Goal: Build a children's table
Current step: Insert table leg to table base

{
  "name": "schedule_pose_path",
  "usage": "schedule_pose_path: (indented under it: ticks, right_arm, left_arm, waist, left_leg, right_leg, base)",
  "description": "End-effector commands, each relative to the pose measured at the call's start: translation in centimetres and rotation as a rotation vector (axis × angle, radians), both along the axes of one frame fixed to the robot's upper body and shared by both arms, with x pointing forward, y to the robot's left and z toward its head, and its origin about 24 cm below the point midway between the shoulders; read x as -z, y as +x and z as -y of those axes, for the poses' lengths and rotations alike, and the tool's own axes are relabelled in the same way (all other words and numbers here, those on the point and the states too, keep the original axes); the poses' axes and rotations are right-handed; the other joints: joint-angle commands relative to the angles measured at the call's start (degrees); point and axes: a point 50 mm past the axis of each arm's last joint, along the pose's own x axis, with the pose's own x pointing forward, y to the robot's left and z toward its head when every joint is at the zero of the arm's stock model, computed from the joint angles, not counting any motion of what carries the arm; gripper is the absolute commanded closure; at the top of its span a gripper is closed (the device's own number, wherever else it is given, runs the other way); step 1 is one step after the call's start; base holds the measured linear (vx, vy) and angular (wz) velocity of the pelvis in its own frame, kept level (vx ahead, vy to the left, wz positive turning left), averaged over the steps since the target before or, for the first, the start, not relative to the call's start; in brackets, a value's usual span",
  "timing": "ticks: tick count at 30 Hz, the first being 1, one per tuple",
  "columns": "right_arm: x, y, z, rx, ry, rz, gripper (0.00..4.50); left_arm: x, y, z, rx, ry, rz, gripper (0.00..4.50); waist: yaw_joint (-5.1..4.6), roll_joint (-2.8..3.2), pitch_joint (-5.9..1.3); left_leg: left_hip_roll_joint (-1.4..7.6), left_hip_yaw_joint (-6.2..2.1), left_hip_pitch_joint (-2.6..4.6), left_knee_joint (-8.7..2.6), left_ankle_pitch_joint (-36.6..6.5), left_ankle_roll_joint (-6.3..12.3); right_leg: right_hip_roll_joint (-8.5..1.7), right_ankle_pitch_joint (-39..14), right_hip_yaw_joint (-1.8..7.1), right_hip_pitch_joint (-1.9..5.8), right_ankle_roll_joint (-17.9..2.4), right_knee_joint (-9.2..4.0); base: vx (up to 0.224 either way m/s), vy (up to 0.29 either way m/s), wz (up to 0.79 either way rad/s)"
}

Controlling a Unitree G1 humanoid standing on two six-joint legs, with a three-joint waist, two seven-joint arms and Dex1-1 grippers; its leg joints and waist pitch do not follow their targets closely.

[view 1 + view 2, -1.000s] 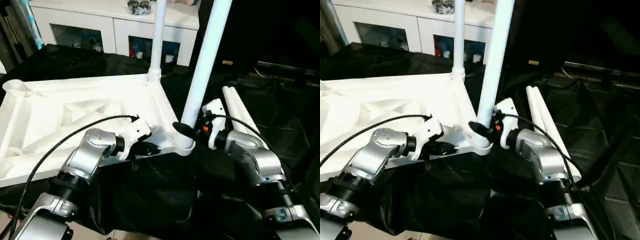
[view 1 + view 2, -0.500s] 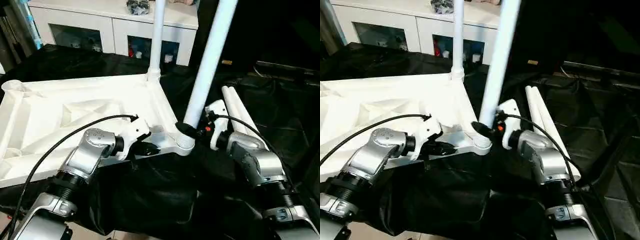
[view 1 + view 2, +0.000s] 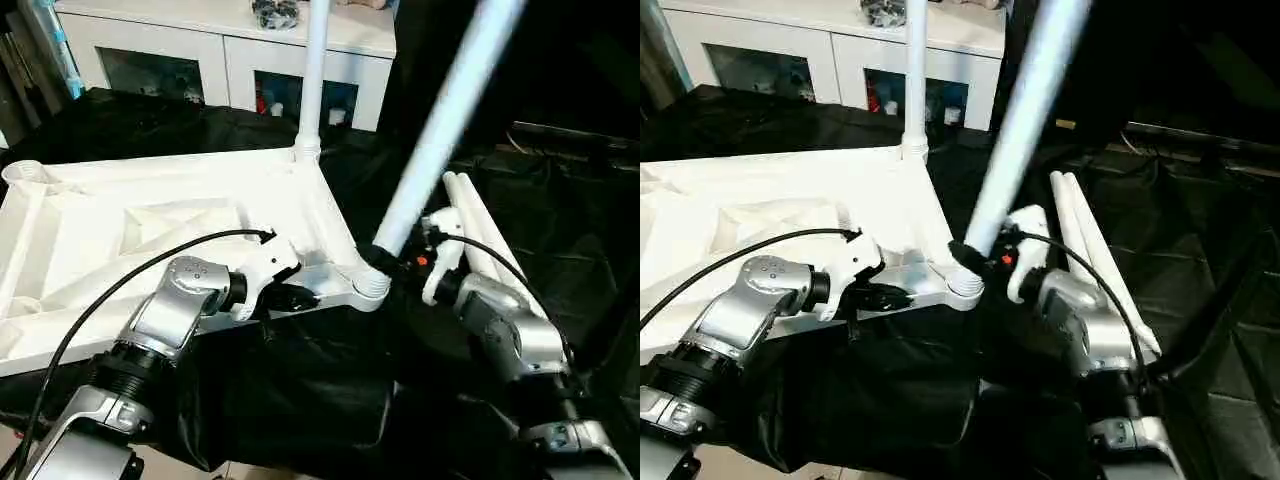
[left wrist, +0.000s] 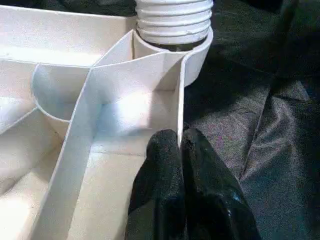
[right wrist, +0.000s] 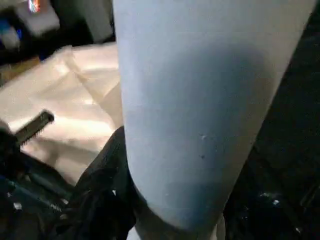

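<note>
1. Two legs are at sockets on the overturned tabletop (image 3: 150, 215) lying on black cloth: the far leg (image 3: 316, 70) stands upright, while the near leg (image 3: 440, 130) leans hard away from the top.
2. Right gripper (image 3: 385, 262) clamps that near leg just above the corner socket (image 3: 368, 288) — levering it further could jam the ridged end or pop it out.
3. Left gripper (image 4: 181, 150), fingers together, pinches the rim — a thin hold, so the top may slide.
4. Spare legs (image 3: 480, 240) lie just beside the right arm and could be knocked off.

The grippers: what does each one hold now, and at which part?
Left gripper pinches the tabletop's rim; right gripper grips the tilted leg near its base.
</note>
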Motion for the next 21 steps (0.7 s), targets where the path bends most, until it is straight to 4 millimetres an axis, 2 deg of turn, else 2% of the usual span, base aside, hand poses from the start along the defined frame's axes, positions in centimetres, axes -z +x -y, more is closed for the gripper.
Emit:
schedule_pose_path:
  ticks: [1, 2, 3, 5, 6, 8, 9, 14, 15, 19, 21]
  right_arm:
    - [1.5, -0.5, 1.1, 0.056, 0.010, -0.054, 2.62]
    - [1.8, -0.7, 1.2, 0.068, 0.018, -0.060, 2.62]
    - [2.4, -1.2, 1.4, 0.087, 0.027, -0.062, 2.62]
    - [2.6, -1.3, 1.4, 0.092, 0.028, -0.062, 2.62]
    - [3.0, -1.7, 1.5, 0.108, 0.023, -0.049, 2.62]
    - [3.1, -1.8, 1.6, 0.116, 0.021, -0.042, 2.62]
    - [3.2, -2.0, 1.6, 0.122, -0.017, -0.011, 2.62]
    - [2.9, -2.2, 1.3, 0.099, -0.129, 0.057, 2.62]
    - [2.5, -2.1, 0.8, 0.059, -0.181, 0.079, 2.62]
    - [2.3, -1.9, 0.2, -0.009, -0.242, 0.088, 2.62]
    - [2.3, -1.9, 0.1, -0.018, -0.250, 0.089, 2.62]
  left_arm:
    - [0.9, -0.2, -0.4, -0.038, 0.008, -0.038, 4.50]
    - [0.9, -0.2, -0.4, -0.040, 0.007, -0.037, 4.50]
    - [0.9, -0.2, -0.4, -0.043, 0.006, -0.035, 4.50]
    - [0.9, -0.1, -0.4, -0.043, 0.006, -0.035, 4.50]
    - [0.9, -0.1, -0.4, -0.045, 0.008, -0.034, 4.50]
    - [0.9, -0.1, -0.4, -0.046, 0.009, -0.033, 4.50]
    - [1.0, -0.1, -0.4, -0.048, 0.010, -0.032, 4.50]
    - [1.0, 0.0, -0.5, -0.047, 0.015, -0.030, 4.50]
    - [1.0, 0.0, -0.5, -0.045, 0.024, -0.027, 4.50]
    - [1.1, 0.0, -0.6, -0.042, 0.031, -0.027, 4.50]
    - [1.1, 0.0, -0.6, -0.041, 0.032, -0.027, 4.50]
  waist:
    - [0.27, 0.87, -3.21]
    - [0.27, 0.86, -3.20]
    - [0.31, 1.20, -3.20]
    - [0.28, 1.12, -3.10]
    - [0.26, 1.41, -3.11]
    - [0.26, 1.33, -3.09]
    - [0.31, 1.47, -3.12]
    - [0.22, 1.40, -2.91]
    - [0.16, 1.61, -2.85]
    - [0.14, 1.52, -2.78]
    - [0.13, 1.46, -2.81]
  left_leg:
    - [1.57, -0.09, -0.54, -4.12, -5.55, 1.61]
    - [1.55, -0.09, -0.56, -4.13, -5.35, 1.71]
    - [1.58, -0.13, -0.57, -4.13, -5.09, 1.73]
    - [1.60, -0.13, -0.54, -4.25, -5.94, 1.64]
    - [1.62, -0.14, -0.49, -4.26, -6.22, 1.51]
    - [1.62, -0.13, -0.51, -4.29, -6.45, 1.44]
    - [1.65, -0.17, -0.50, -4.31, -6.40, 1.41]
    - [1.53, -0.20, -0.60, -4.45, -6.69, 1.32]
    - [1.56, -0.20, -0.51, -4.53, -7.39, 1.20]
    - [1.56, -0.26, -0.54, -4.60, -8.63, 1.00]
    - [1.57, -0.26, -0.58, -4.58, -8.40, 1.12]
  right_leg:
    - [-3.84, -4.19, 2.07, 3.28, -13.94, -4.03]
    - [-3.81, -4.11, 2.06, 3.30, -13.95, -4.05]
    - [-3.83, -3.78, 2.06, 3.23, -13.97, -4.00]
    - [-3.83, -5.02, 2.04, 3.21, -13.77, -4.22]
    - [-3.82, -5.28, 2.04, 3.16, -13.70, -4.25]
    - [-3.81, -5.44, 2.04, 3.16, -13.59, -4.30]
    - [-3.85, -5.32, 2.04, 3.13, -13.53, -4.26]
    - [-3.69, -6.82, 2.05, 3.14, -12.59, -4.51]
    - [-3.67, -7.76, 2.04, 3.05, -12.38, -4.66]
    - [-3.73, -10.41, 2.17, 2.98, -11.52, -4.88]
    - [-3.74, -10.14, 2.20, 2.97, -11.48, -4.84]
  base:
    - [0.000, 0.000, 0.00]
    - [0.000, 0.000, 0.00]
    - [0.000, 0.000, 0.00]
    - [0.000, 0.000, 0.00]
    - [0.000, 0.000, 0.00]
    - [0.000, 0.000, 0.00]
    - [0.000, 0.000, 0.00]
    - [0.000, 0.000, 0.00]
    - [0.000, 0.000, 0.00]
    - [0.000, 0.000, 0.00]
    - [0.000, 0.000, 0.00]
